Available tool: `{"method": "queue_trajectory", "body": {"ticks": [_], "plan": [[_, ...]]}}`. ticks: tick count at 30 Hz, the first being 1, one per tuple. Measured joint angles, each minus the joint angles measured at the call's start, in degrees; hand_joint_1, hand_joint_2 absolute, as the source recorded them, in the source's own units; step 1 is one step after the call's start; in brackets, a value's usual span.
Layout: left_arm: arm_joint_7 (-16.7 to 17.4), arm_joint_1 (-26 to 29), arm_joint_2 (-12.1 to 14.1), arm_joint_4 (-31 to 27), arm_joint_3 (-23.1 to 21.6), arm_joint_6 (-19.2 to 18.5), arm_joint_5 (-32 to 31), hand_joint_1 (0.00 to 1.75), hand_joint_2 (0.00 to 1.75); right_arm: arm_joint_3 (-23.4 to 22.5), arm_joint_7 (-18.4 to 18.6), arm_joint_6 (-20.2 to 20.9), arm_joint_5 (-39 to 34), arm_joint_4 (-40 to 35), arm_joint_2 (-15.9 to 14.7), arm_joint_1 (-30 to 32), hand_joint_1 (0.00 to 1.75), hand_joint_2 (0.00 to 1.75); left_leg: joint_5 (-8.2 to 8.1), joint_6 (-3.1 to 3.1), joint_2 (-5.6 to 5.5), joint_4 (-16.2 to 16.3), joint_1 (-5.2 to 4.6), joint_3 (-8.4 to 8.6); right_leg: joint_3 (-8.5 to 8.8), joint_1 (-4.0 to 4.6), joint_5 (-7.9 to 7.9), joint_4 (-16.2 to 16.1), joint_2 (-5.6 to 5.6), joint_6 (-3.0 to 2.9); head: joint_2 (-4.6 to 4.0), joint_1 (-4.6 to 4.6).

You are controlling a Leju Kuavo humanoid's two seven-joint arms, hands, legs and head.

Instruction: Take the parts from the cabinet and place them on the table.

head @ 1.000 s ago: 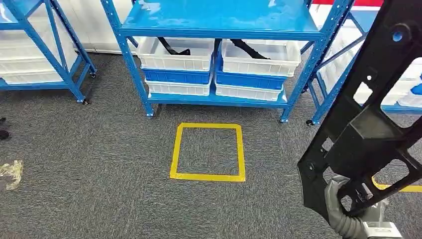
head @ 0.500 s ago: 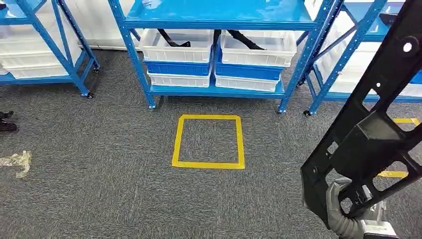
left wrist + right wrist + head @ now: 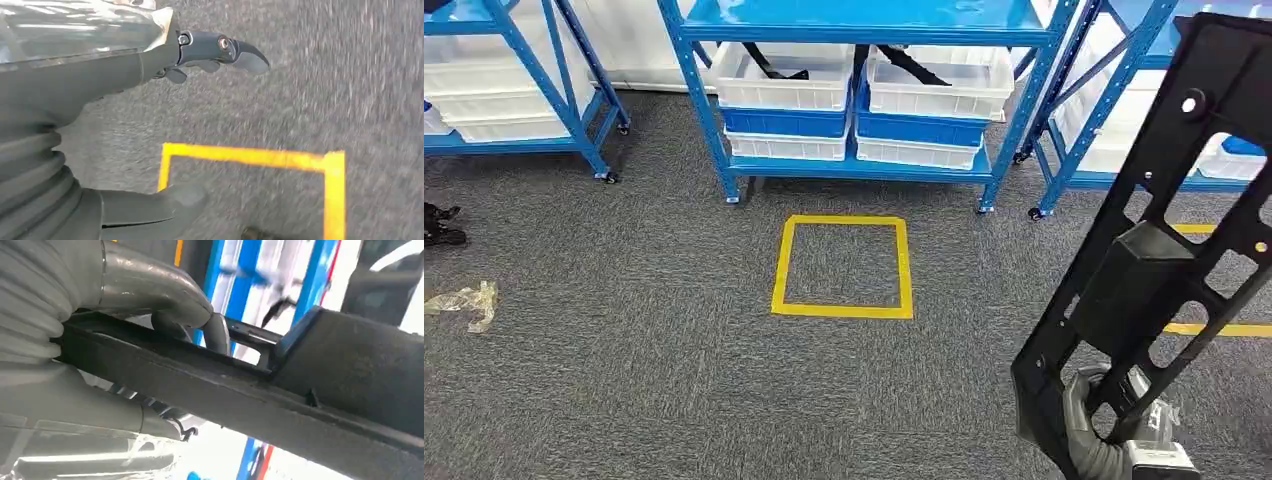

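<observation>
A long black part [image 3: 1154, 270] is gripped at its lower end by the right hand [image 3: 1114, 440], its long axis tilted up and away to the robot's right, well above the grey carpet [image 3: 624, 360]. In the right wrist view the fingers [image 3: 165, 295] are seen wrapped over the part's edge. The left hand [image 3: 150, 65] is held over the carpet with fingers apart, nothing in it. Ahead stands the blue cabinet [image 3: 864, 20], its white bins [image 3: 789, 80] holding further black parts (dark strips only), with a yellow taped square [image 3: 844, 265] on the floor before it. No bench is seen ahead; a turn is probably needed.
</observation>
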Motion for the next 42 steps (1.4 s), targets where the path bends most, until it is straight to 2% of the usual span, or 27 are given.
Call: {"method": "queue_trajectory", "body": {"ticks": [1,2,3,5,7,9,10,11,12,15,16,18,20,21,22,24,25,27,29,31,33,36,37,38,40,41,42], "plan": [[-1.1,-0.4,-0.1,0.7,0.8,0.7,0.5,0.00,1.75,0.4,-1.3,0.6,-0.8,0.6,-0.2,-0.6,1.75,1.75,1.09,0.88,0.34,-0.6,0.60,-0.83,-0.55,0.33,-0.13,0.5,0.10,0.22,0.00,0.13],[-2.3,-1.0,-0.1,1.2,1.4,1.2,1.0,0.00,1.75,0.6,-2.7,1.0,-1.2,1.2,-0.4,-1.5,1.75,1.75,1.72,1.19,0.59,-0.7,0.45,-1.56,-1.31,0.13,-2.16,1.8,0.21,-0.01,0.00,-0.04],[-3.6,-1.6,0.0,1.8,2.3,1.7,1.6,0.00,1.75,0.9,-4.3,1.2,-1.5,1.7,-0.5,-2.6,1.75,1.75,2.49,1.76,0.76,-0.7,0.48,-2.47,-2.69,0.11,-5.40,4.8,0.36,-0.65,0.00,0.40],[-6.1,-3.0,0.1,3.2,3.8,2.3,2.5,0.00,1.75,1.4,-6.4,1.3,-1.1,2.4,-1.0,-4.9,1.75,1.75,4.10,1.62,0.86,-0.6,0.44,-4.43,-4.28,-0.06,-10.76,13.3,0.38,-1.03,0.00,0.42],[-7.6,-4.1,0.2,4.5,4.7,2.3,3.0,0.00,1.75,1.8,-7.1,1.2,-0.7,2.6,-1.2,-6.5,1.75,1.75,5.53,1.40,1.00,-0.4,0.46,-6.21,-3.91,-0.36,-10.38,17.3,0.37,0.19,0.00,0.55],[-9.2,-5.2,0.4,6.2,5.6,2.0,3.4,0.00,1.75,2.0,-7.1,1.2,-0.3,2.6,-1.3,-7.9,1.75,1.75,6.81,0.98,1.04,0.0,0.62,-7.77,0.47,-0.75,-6.75,12.9,0.36,1.93,0.00,0.52],[-9.6,-5.6,0.5,7.0,5.8,1.9,3.3,0.00,1.75,2.2,-7.1,1.2,-0.3,2.6,-1.4,-8.5,1.75,1.75,7.35,0.66,1.01,0.4,0.71,-8.68,4.16,-0.96,-5.56,7.7,0.36,2.31,0.00,0.57],[-9.8,-6.0,0.6,7.3,5.9,1.9,3.3,0.00,1.75,2.4,-7.1,1.2,-0.2,2.6,-1.4,-9.0,1.75,1.75,7.75,0.26,0.97,0.8,0.64,-9.21,8.01,-1.24,-6.27,2.4,0.38,2.13,0.00,0.66],[-10.2,-6.3,0.9,7.9,6.2,1.8,3.3,0.00,1.75,2.8,-7.2,1.3,-0.2,2.6,-1.4,-9.6,1.75,1.75,8.17,-0.10,0.89,1.4,0.31,-9.86,10.92,-0.74,-7.91,-2.2,0.58,1.50,0.00,0.72],[-11.1,-6.7,1.2,9.1,6.4,1.5,3.2,0.00,1.75,3.3,-7.4,1.6,-0.2,2.6,-1.4,-9.9,1.75,1.75,9.62,-0.87,0.92,1.1,0.30,-10.23,9.44,-0.46,-8.05,-2.1,0.67,0.21,0.00,0.48],[-11.2,-6.8,1.3,9.6,6.5,1.5,3.2,0.00,1.75,3.3,-7.4,1.6,-0.2,2.6,-1.4,-9.9,1.75,1.75,9.37,-1.35,0.87,1.3,0.74,-10.54,8.84,-1.27,-7.35,-2.3,0.59,-0.87,0.00,0.48],[-11.2,-7.1,1.4,10.3,6.8,1.1,3.4,0.00,1.75,3.4,-7.4,1.4,0.0,2.3,-1.5,-10.1,1.75,1.75,3.14,-1.77,0.65,5.3,0.85,-11.87,7.78,-1.04,-6.27,-2.2,0.35,-2.24,0.00,0.37],[-11.2,-7.6,1.5,10.8,7.1,0.8,3.5,0.00,1.75,3.5,-7.1,1.2,0.1,1.8,-1.5,-10.1,1.75,1.75,-3.15,-2.08,0.48,14.0,0.85,-14.04,6.20,-0.75,-4.97,-2.1,0.27,-2.60,0.00,0.17],[-11.2,-7.8,1.6,11.1,7.3,0.6,3.5,0.00,1.75,3.5,-7.0,1.2,0.2,1.6,-1.6,-10.1,1.75,1.75,-4.11,-2.17,0.46,17.3,0.85,-14.56,5.38,-0.60,-4.43,-2.0,0.25,-2.64,0.00,0.15],[-11.2,-8.0,1.6,11.3,7.3,0.5,3.5,0.00,1.75,3.5,-6.8,1.1,0.2,1.5,-1.6,-10.1,1.75,1.75,-3.31,-2.16,0.46,18.8,0.85,-14.22,4.94,-0.55,-3.91,-1.9,0.25,-2.59,0.00,0.18],[-11.1,-8.2,1.6,11.7,7.4,0.4,3.6,0.00,1.75,3.6,-6.7,1.1,0.3,1.4,-1.7,-10.1,1.75,1.75,0.65,-1.94,0.41,16.3,0.85,-11.14,3.34,-0.43,-3.08,-1.3,0.31,-2.26,0.00,0.11],[-11.0,-8.5,1.6,11.9,7.5,0.4,4.0,0.00,1.75,3.7,-6.5,1.1,0.5,1.1,-1.7,-10.2,1.75,1.75,2.68,-1.54,0.30,10.8,0.84,-7.07,2.48,-0.42,-2.81,-0.9,0.38,-2.04,0.00,0.11],[-10.9,-8.9,1.6,12.1,7.9,-0.2,4.2,0.00,1.75,3.8,-6.3,1.4,0.6,0.6,-1.8,-10.5,1.75,1.75,1.52,-0.87,0.14,2.1,0.54,-1.15,1.70,0.12,-2.49,-0.2,0.35,-1.51,0.00,0.09],[-11.0,-9.0,1.6,12.4,8.0,-0.6,4.2,0.00,1.75,4.1,-6.3,1.8,0.6,0.5,-1.9,-11.4,1.75,1.75,0.87,-0.45,0.13,1.0,0.23,-1.22,1.29,0.04,-1.81,-0.2,0.21,-0.51,0.00,0.09],[-11.0,-9.0,1.6,12.5,8.2,-0.7,4.2,0.00,1.75,4.4,-6.2,1.8,0.6,0.2,-2.1,-11.6,1.75,1.75,1.21,0.58,0.26,-0.1,0.34,-1.55,0.80,0.33,-1.10,-0.2,0.09,0.20,0.00,0.22],[-11.0,-9.0,1.4,12.7,8.2,-0.7,4.3,0.00,1.75,4.4,-6.2,1.8,0.6,0.1,-2.3,-11.7,1.75,1.75,2.26,1.60,0.55,-0.5,0.60,-2.11,-1.34,0.08,-4.06,3.7,0.32,-0.01,0.00,0.44],[-11.0,-9.0,1.4,12.9,8.3,-0.7,4.3,0.00,1.75,4.5,-6.2,1.8,0.6,0.1,-2.6,-11.8,1.75,1.75,3.30,1.72,0.73,-0.3,0.43,-3.66,-6.48,-0.09,-9.82,17.1,0.39,-0.10,0.00,0.72],[-11.0,-9.0,1.4,13.0,8.3,-0.7,4.3,0.00,1.75,4.5,-6.1,1.8,0.6,0.1,-2.7,-11.8,1.75,1.75,3.56,1.64,0.75,-0.2,0.42,-4.07,-6.24,-0.18,-9.88,17.7,0.39,0.38,0.00,0.68],[-11.0,-9.0,1.4,13.1,8.3,-0.7,4.3,0.00,1.75,4.5,-6.1,1.8,0.6,0.1,-2.7,-11.8,1.75,1.75,3.73,1.55,0.74,-0.1,0.43,-4.30,-4.31,-0.28,-8.98,15.1,0.38,0.92,0.00,0.70],[-11.0,-9.0,1.2,13.1,8.3,-0.7,4.3,0.00,1.75,4.5,-6.1,1.8,0.6,0.1,-2.8,-11.8,1.75,1.75,3.85,1.34,0.70,0.3,0.47,-4.49,2.16,-0.45,-5.71,4.7,0.37,1.85,0.00,0.70],[-11.0,-9.0,1.2,13.1,8.3,-0.7,4.3,0.00,1.75,4.5,-6.1,1.8,0.6,0.1,-2.8,-11.9,1.75,1.75,3.88,1.21,0.71,0.5,0.45,-4.52,5.11,-0.48,-4.98,-0.5,0.33,1.76,0.00,0.76],[-11.0,-9.0,1.2,13.1,8.3,-0.7,4.3,0.00,1.75,4.6,-6.1,1.8,0.6,0.1,-2.8,-11.9,1.75,1.75,3.85,0.84,0.69,0.7,-0.08,-4.77,5.46,-0.16,-5.19,-1.2,0.41,0.90,0.00,0.70]]}}
